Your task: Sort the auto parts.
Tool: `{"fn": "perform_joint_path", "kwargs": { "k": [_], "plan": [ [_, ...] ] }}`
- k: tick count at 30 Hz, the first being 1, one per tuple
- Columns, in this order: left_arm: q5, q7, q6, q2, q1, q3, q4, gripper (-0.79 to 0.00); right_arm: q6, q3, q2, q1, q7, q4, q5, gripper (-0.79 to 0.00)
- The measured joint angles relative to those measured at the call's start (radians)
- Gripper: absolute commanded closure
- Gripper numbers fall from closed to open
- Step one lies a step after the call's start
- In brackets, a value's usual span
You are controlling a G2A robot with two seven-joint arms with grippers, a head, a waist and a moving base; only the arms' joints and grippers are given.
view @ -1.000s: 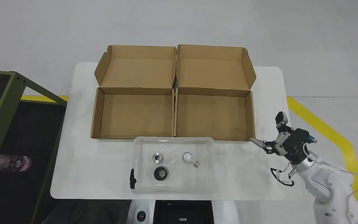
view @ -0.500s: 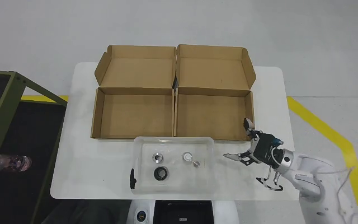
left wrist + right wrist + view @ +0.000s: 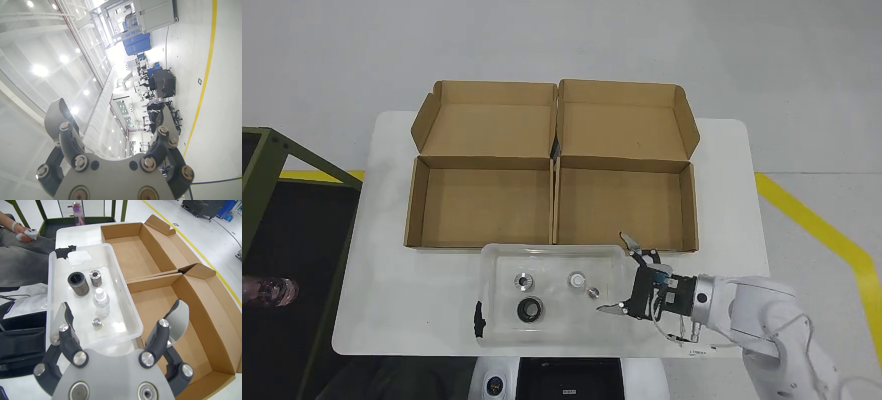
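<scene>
My right pincer (image 3: 614, 273) (image 3: 122, 306) is spread wide and pinches nothing; it hangs over the right end of the clear tray (image 3: 552, 249) (image 3: 117, 264), with one finger above the tray's far right corner and the other above its floor nearer the front rim. My left pincer (image 3: 109, 106) is likewise spread and empty, pointed up into the hall. The tray sits at the middle of the desk's (image 3: 382, 250) near edge. It holds four items, all upright and apart from one another: a black bearing sleeve (image 3: 530, 310) (image 3: 78, 283) toward the front left, a grey metal cylinder (image 3: 525, 281) (image 3: 95, 277) just behind it, a small clear spray bottle (image 3: 578, 281) (image 3: 101, 303) near the centre, and a small metal fitting (image 3: 593, 293) (image 3: 97, 323) beside the bottle, closest to my right pincer. A scrap of black tape (image 3: 479, 320) (image 3: 63, 252) clings to the tray's left end. Behind the tray, toward the desk's far edge, the left cardboard box (image 3: 482, 205) (image 3: 132, 251) and the right cardboard box (image 3: 622, 208) (image 3: 170, 306) stand side by side, touching, with their lids folded back.
</scene>
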Motion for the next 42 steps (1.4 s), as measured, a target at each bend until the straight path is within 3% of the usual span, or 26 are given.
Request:
{"fn": "perform_joint_path", "kwargs": {
  "k": [16,32,34,39,42],
  "plan": [
    [0.000,0.000,0.000,0.000,0.000,0.000,0.000,-0.785,0.045,-0.211,-0.003,0.115,0.116,0.045,-0.060,-0.785],
    [0.000,0.000,0.000,0.000,0.000,0.000,0.000,-0.785,0.082,-0.327,-0.005,0.169,0.149,0.124,-0.100,-0.785],
    [0.000,0.000,0.000,0.000,0.000,0.000,0.000,-0.785,0.091,-0.334,-0.005,0.176,0.150,0.136,-0.100,-0.711],
    [0.000,0.000,0.000,0.000,0.000,0.000,0.000,-0.785,0.107,-0.351,-0.006,0.204,0.153,0.172,-0.099,-0.388],
    [0.000,0.000,0.000,0.000,0.000,0.000,0.000,-0.785,0.118,-0.362,-0.008,0.219,0.158,0.188,-0.103,-0.329]
  ]
}}
